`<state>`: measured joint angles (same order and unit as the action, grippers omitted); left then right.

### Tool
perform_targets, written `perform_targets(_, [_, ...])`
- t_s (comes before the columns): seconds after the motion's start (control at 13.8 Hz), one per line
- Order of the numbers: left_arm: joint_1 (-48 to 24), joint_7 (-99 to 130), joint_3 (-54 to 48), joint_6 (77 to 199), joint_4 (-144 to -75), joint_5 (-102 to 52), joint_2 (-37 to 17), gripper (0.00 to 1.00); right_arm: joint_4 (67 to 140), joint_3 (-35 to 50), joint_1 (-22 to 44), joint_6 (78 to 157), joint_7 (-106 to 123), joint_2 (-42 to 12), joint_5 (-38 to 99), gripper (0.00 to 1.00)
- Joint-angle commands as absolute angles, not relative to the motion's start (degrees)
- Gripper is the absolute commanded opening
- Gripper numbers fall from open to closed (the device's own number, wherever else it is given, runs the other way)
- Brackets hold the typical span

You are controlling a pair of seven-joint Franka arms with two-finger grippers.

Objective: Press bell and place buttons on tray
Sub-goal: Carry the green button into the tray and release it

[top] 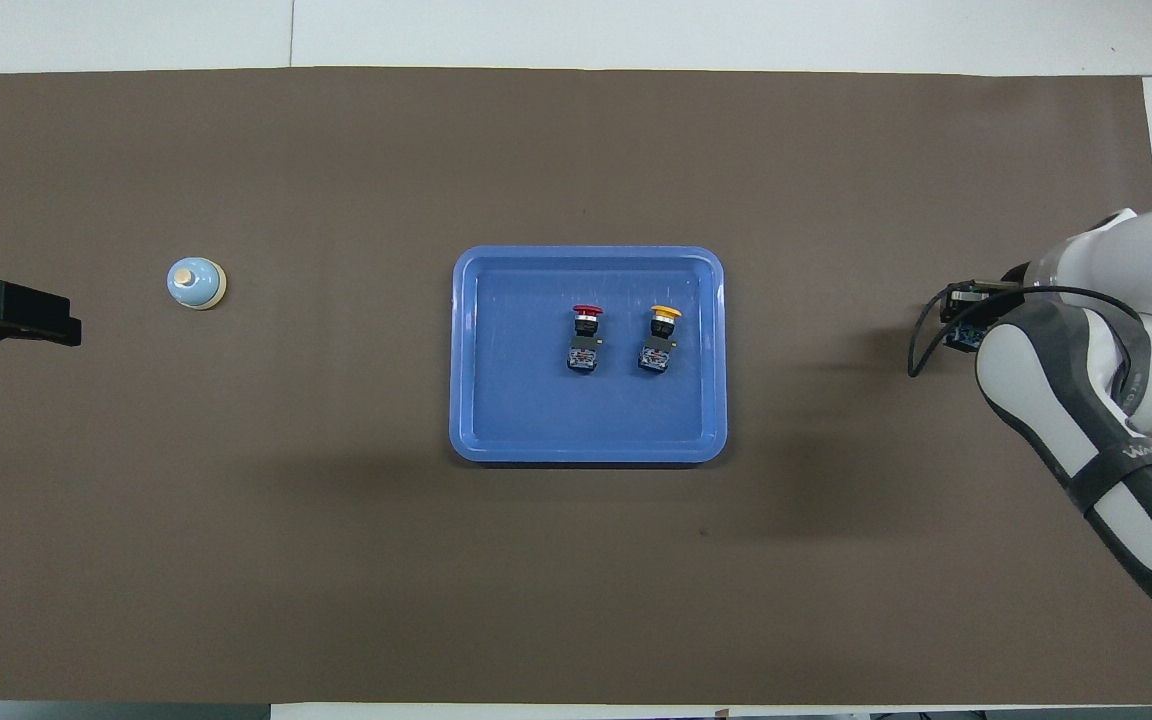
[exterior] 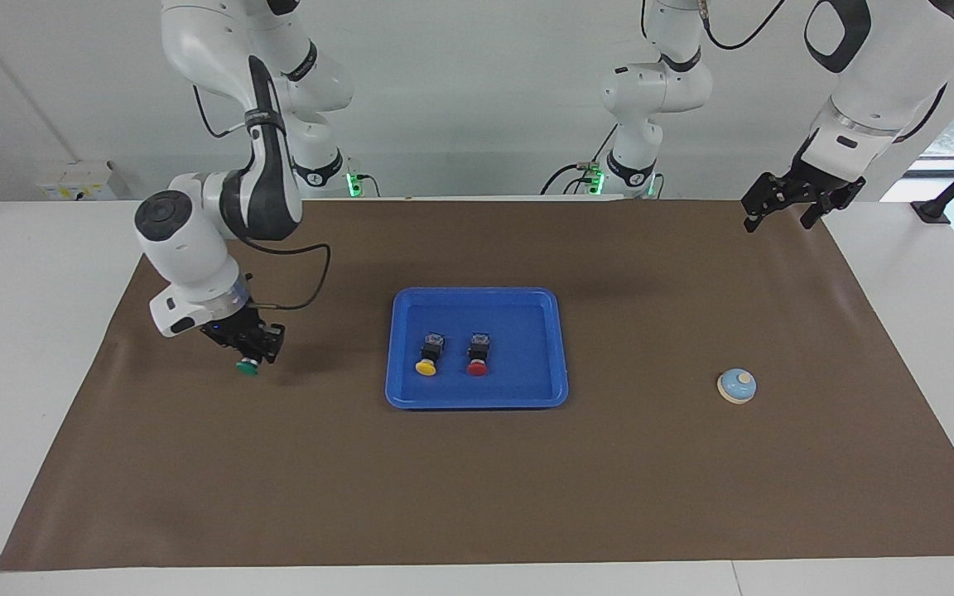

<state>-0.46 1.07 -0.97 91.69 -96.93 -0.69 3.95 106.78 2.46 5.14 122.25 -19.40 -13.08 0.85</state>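
The blue tray (exterior: 402,397) (top: 466,350) lies mid-table and holds the yellow button (exterior: 427,358) (top: 660,338) and the red button (exterior: 478,356) (top: 584,338) side by side. My right gripper (exterior: 250,358) is shut on the green button (exterior: 247,368) and carries it above the mat, between the right arm's end of the table and the tray; in the overhead view the arm hides the button. The bell (exterior: 737,386) (top: 196,284) sits toward the left arm's end. My left gripper (exterior: 783,207) (top: 36,318) waits open, raised over the mat's edge at that end.
A brown mat (exterior: 477,480) (top: 576,600) covers the table. Bare mat lies between the tray and the bell, and along the edge farthest from the robots. A black cable (exterior: 311,281) loops from the right wrist.
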Motion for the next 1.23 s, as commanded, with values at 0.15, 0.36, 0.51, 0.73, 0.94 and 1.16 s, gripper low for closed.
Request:
perform_targets(0.15, [-0.44, 1.41, -0.79, 91.23, -97.29, -0.79, 4.66, 1.0, 99.68, 2.29, 17.55, 120.68, -30.57, -15.99, 2.97, 0.0])
perform_targets(0.36, [-0.44, 1.41, -0.88, 91.23, -97.29, -0.79, 4.66, 1.0, 92.4, 2.2, 24.33, 119.28, -34.88, -21.77, 4.83, 0.0])
perform_targets(0.51, [-0.44, 1.41, -0.88, 91.23, -97.21, -0.79, 4.66, 1.0, 86.77, 2.11, 28.54, 118.21, -37.52, -26.96, 4.57, 0.0])
perform_targets(0.73, [-0.44, 1.41, -0.79, 91.23, -97.21, -0.79, 4.66, 1.0, 86.48, 2.02, 32.59, 120.84, -39.2, -30.14, 3.78, 0.0])
perform_targets(0.94, [-0.44, 1.41, -0.88, 91.23, -97.29, -0.79, 4.66, 1.0, 87.45, 2.02, 34.62, 125.06, -39.29, -30.85, 3.43, 0.0])
perform_targets(1.16, [-0.44, 1.41, -0.88, 91.23, -97.21, -0.79, 4.66, 1.0, 88.5, 1.93, 36.73, 128.21, -39.29, -32.69, 3.25, 0.0])
